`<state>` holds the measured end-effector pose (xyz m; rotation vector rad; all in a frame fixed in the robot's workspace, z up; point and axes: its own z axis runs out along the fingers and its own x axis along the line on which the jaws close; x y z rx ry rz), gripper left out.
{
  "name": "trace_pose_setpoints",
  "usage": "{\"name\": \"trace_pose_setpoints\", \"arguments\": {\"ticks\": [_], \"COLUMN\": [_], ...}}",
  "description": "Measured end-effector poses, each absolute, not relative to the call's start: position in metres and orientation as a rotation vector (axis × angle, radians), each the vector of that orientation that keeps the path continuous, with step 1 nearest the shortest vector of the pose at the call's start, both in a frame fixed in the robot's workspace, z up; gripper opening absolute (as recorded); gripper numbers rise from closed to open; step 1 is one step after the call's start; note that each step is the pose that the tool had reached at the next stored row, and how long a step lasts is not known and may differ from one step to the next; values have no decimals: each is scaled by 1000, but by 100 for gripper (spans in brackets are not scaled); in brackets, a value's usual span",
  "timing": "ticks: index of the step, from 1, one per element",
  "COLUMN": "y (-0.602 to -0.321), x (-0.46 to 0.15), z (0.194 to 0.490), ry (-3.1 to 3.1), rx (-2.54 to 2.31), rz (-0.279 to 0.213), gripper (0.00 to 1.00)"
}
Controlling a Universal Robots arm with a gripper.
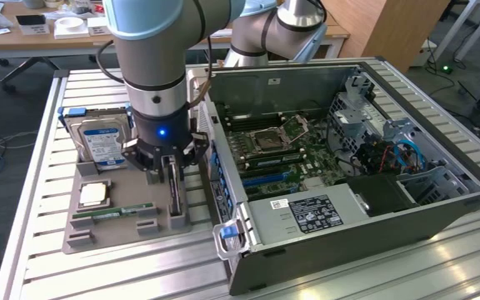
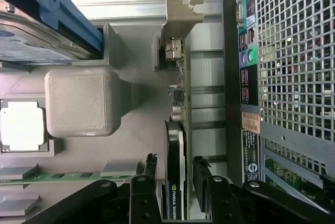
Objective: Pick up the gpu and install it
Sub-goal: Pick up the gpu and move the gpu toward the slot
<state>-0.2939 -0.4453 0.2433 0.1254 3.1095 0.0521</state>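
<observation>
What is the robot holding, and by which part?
Nothing yet. The end effector straddles the gpu at its black-faced end, fingers clear of it.

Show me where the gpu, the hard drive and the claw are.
gpu [image 2: 175, 192], wrist view, black face.
hard drive [image 1: 100, 145], exterior view, blue label.
claw [image 2: 175, 162], wrist view, midway between fingertips.

Bright even light, soft shadows

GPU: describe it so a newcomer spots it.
Beside the open grey computer case, on the exterior view's left, sits a grey parts tray. The gpu, a black-faced green board, stands on edge in the slot nearest the case, under the gripper. Only it has a silver end bracket.
</observation>
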Motion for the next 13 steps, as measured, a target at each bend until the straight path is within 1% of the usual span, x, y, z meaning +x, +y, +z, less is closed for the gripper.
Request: {"name": "trace_pose_setpoints", "arguments": {"ticks": [13], "y": [-445], "x": [-294], "z": [232], "ry": [3108], "rx": [145], "rz": [52], "gripper": [42]}}
